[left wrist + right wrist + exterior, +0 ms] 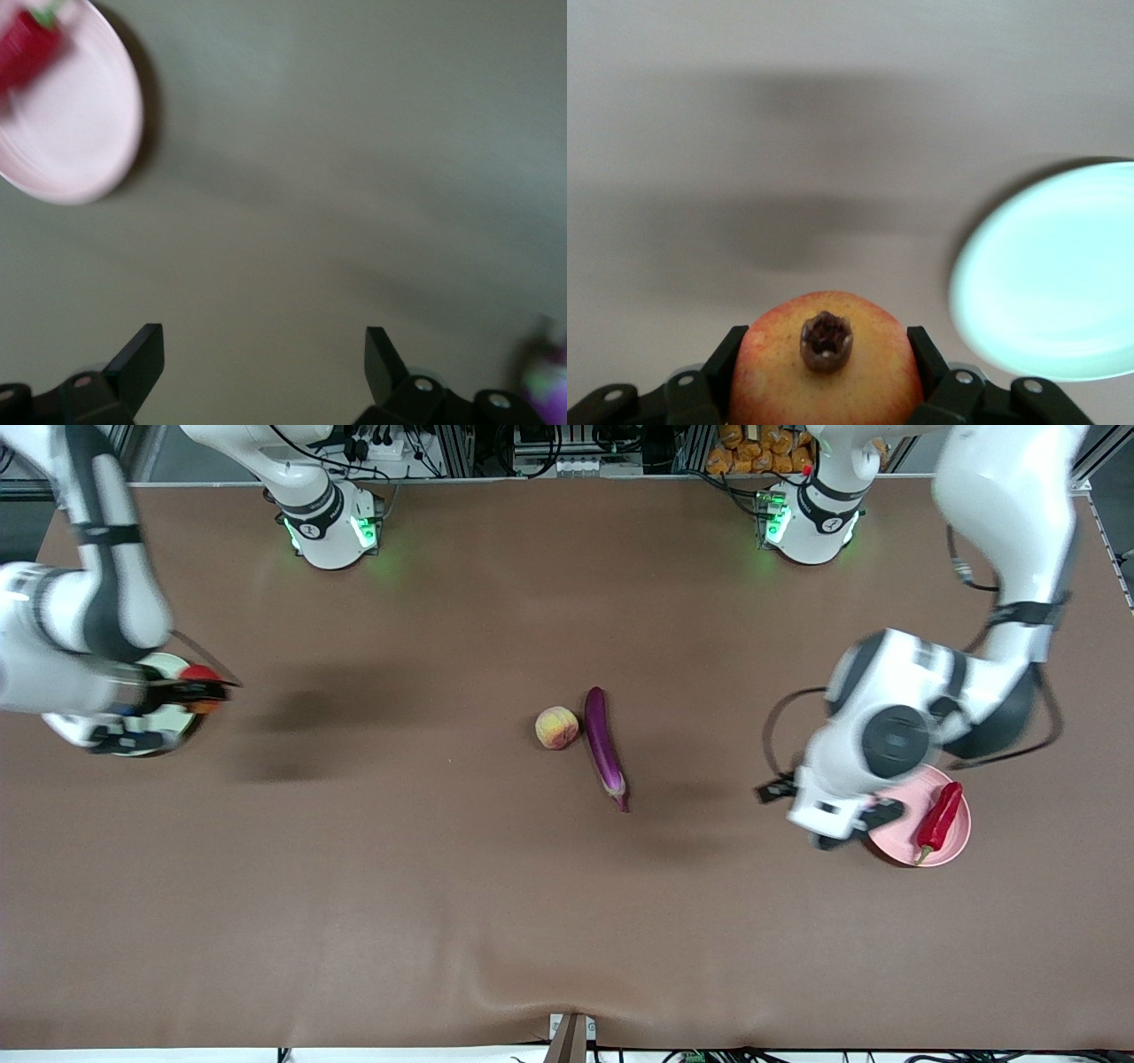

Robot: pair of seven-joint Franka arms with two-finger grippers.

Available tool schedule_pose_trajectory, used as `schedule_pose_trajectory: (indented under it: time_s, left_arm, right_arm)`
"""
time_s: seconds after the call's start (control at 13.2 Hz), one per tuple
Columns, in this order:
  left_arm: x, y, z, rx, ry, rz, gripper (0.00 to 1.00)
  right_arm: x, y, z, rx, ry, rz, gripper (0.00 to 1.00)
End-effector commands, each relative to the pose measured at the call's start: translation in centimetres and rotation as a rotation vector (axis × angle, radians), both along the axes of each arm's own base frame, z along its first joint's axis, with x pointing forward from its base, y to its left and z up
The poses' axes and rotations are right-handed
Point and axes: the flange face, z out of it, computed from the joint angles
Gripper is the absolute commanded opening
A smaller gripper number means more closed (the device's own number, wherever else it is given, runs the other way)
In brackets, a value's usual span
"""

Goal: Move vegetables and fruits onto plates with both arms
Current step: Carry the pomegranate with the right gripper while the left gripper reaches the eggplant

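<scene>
My right gripper (pixel 204 689) is shut on the round red-orange pomegranate (pixel 201 674) and holds it over the rim of the pale green plate (pixel 180 724), which the arm mostly hides. In the right wrist view the pomegranate (pixel 824 363) fills the gripper (pixel 828 354), with the green plate (pixel 1054 274) beside it. My left gripper (pixel 828 815) is open and empty over the table beside the pink plate (pixel 952 841), which holds the red chili (pixel 939 819). The left wrist view shows the gripper (pixel 264 354), plate (pixel 71 133) and chili (pixel 27 49). The peach (pixel 556 727) and purple eggplant (pixel 604 746) lie side by side mid-table.
The brown table mat (pixel 399 886) stretches wide around the peach and eggplant. The two arm bases (pixel 332 522) stand along the table edge farthest from the front camera. A purple blur of the eggplant (pixel 549 385) shows at the edge of the left wrist view.
</scene>
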Motion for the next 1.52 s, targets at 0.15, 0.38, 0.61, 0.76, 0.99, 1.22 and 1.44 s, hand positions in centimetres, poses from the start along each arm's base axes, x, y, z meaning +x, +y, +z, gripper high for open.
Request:
schedule_pose_trajectory:
  time_s: [0.15, 0.38, 0.61, 0.76, 0.99, 1.22, 1.44]
  left_arm:
    - [-3.2, -10.4, -0.9, -0.067, 0.042, 0.096, 1.0]
    - [-4.5, -16.6, -4.1, -0.121, -0.012, 0.171, 1.0]
    - [-6.7, -20.4, -9.2, -0.13, 0.013, 0.136, 1.0]
    - [-7.4, -21.4, -12.1, -0.121, 0.02, 0.142, 1.0]
    - [-8.4, -22.3, -15.0, -0.08, 0.019, 0.139, 1.0]
    - [-9.6, -23.0, -17.1, -0.064, 0.044, 0.127, 1.0]
    - [-10.1, -22.9, -19.4, -0.03, 0.058, 0.143, 1.0]
  right_arm:
    - [-2.9, -14.4, -6.3, -0.056, -0.093, 0.376, 0.0]
    - [-3.5, -17.7, -9.7, -0.051, -0.099, 0.381, 0.0]
    - [-3.9, -20.2, -12.5, 0.013, -0.129, 0.431, 0.0]
    - [-4.0, -20.4, -13.2, 0.033, -0.137, 0.446, 0.0]
    - [-4.0, -20.4, -13.1, 0.04, -0.137, 0.448, 1.0]
    - [-2.4, -20.2, -10.9, 0.106, -0.124, 0.447, 1.0]
    - [-0.8, -19.9, -7.5, 0.205, -0.066, 0.397, 1.0]
